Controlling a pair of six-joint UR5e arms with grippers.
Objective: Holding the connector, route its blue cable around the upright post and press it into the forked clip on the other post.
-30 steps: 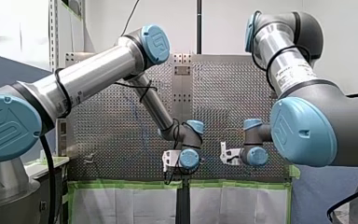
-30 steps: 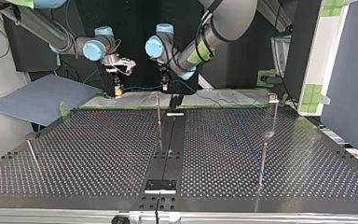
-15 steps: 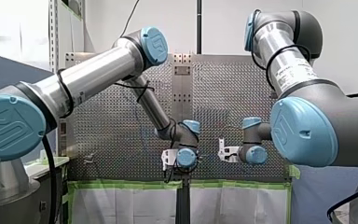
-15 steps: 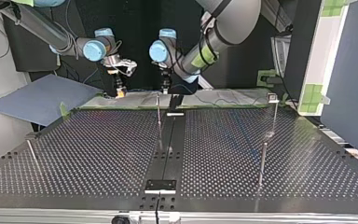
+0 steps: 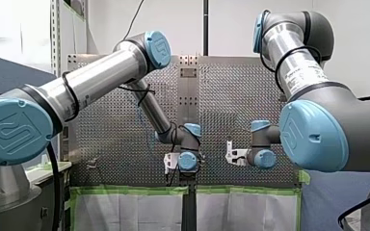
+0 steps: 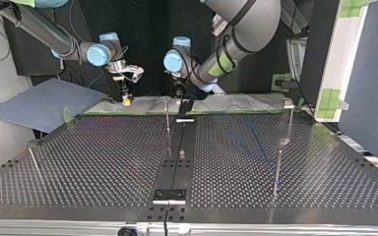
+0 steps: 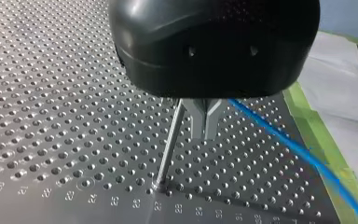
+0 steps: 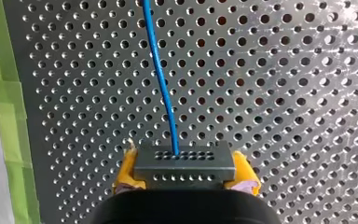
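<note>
At the top view's left, a thin rod [image 6: 33,162] stands on the perforated table [image 6: 103,162]. A blue-grey sheet [image 6: 44,101] lies beside the table there.

Next comes my right gripper [image 6: 126,97], hanging near the table's far edge. Its yellow pads [image 8: 127,169] squeeze the connector [image 8: 185,161] from both sides. The connector is a small grey block with rows of tiny holes. The blue cable [image 8: 161,79] comes out of one hole and runs ahead of the gripper, over the table. A strip of green tape [image 8: 9,140] lies along the table's edge beside it.

A bit more to the right hangs my left gripper [image 7: 205,134]. Its two metal fingers [image 7: 198,116] are pressed together, with only a thin line between them. The blue cable comes out from behind the fingers and runs off over the table. I cannot tell if the fingers pinch it. Just beside the fingers stands the upright post [image 7: 169,147], thin and shiny, stuck in a hole in the table. The cable is on the other side of the fingers from this post and does not touch it.

Far over at the top view's right stands the clip post [image 6: 290,123], with a small clip [image 6: 288,103] on top. It is well apart from both grippers. A third post [image 6: 277,169] stands nearer the camera.
</note>
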